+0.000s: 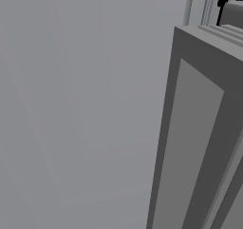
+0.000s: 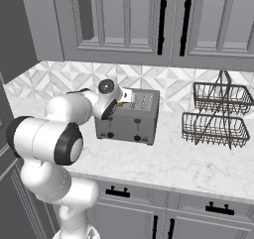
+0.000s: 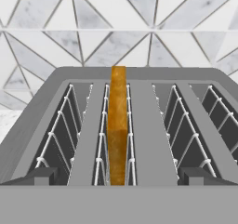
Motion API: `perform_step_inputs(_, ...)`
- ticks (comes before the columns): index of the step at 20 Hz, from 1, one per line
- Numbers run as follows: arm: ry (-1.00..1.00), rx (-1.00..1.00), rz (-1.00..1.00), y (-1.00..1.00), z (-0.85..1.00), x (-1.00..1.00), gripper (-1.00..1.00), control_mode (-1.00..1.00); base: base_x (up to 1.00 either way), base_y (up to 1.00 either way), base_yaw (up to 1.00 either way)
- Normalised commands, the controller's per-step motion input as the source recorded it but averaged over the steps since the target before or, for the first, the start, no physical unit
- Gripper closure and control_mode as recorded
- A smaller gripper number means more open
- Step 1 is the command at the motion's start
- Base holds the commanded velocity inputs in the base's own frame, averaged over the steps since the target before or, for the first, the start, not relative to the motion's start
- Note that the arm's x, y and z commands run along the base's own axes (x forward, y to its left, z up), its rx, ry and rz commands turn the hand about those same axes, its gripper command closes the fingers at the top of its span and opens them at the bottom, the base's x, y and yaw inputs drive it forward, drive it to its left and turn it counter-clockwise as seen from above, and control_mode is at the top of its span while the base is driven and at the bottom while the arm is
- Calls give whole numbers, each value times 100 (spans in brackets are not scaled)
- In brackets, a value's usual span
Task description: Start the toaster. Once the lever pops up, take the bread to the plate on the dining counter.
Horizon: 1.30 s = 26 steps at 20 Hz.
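The grey toaster [image 2: 130, 118] stands on the marble counter [image 2: 188, 169] against the tiled wall. My arm reaches over its left end. In the hand view I look at a slant across the toaster [image 3: 153, 125] with its several wire-lined slots. The bread [image 3: 118, 125], golden brown and seen edge-on, stands upright in the second slot from the left. My gripper [image 3: 119, 177] hovers open above the toaster's near edge. Its dark fingertips [image 3: 46, 175] straddle the slot with the bread and touch nothing. The plate and the dining counter are out of view.
A two-tier wire basket rack [image 2: 218, 116] stands to the toaster's right on the same counter. Grey upper cabinets [image 2: 149, 20] hang above it, and drawers [image 2: 119, 192] run beneath. A tall grey cabinet panel [image 1: 199, 142] is close on the left base view's right side.
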Motion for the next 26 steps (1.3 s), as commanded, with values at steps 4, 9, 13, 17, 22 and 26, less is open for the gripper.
perform_step_inputs(4,0,0,0,0,0,0,-100,-100,0,0,0)
perform_step_inputs(9,0,0,0,0,0,0,-100,-100,0,0,0)
perform_step_inputs(13,0,0,0,0,0,0,-100,-100,0,0,0)
perform_step_inputs(17,0,0,0,0,0,0,-100,-100,0,0,0)
perform_step_inputs(22,0,0,0,0,0,0,-100,-100,0,0,0)
perform_step_inputs(26,0,0,0,0,0,0,-100,-100,0,0,0)
